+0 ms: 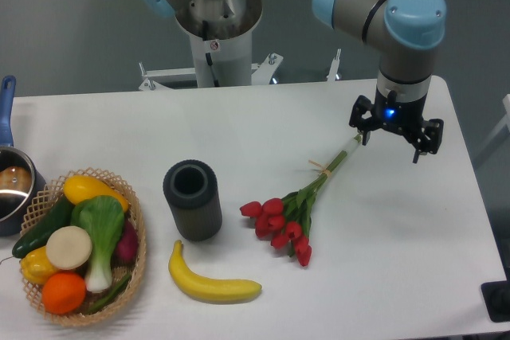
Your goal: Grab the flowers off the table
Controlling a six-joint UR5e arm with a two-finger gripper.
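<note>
Flowers [291, 216] are lying flat on the white tabletop [239, 129], a little bunch of red tulips with the blooms fanned out low and the green stems running up and to the right, tied with a tan band partway along. Taking the flowers as the landmark: a dark grey cylinder cup [192, 199] stands just left of the blooms, open end up, and a banana [211, 280] lies below and left of them, apart from both. Way further left there's a wicker basket [137, 220] packed with veggies and fruit, and beyond that a blue-handled pot [12, 185] at the edge.

The claw [390, 146] hangs high over the table, up and right of the bunch, pointing down. Its fingers look spread apart with nothing between them, so it's got hold of nothing. Whether it's touching the stem ends or just hovering clear of them, I honestly can't tell from where I'm standing. Robot's base [215, 37] sits behind the flowers, at the far edge.
</note>
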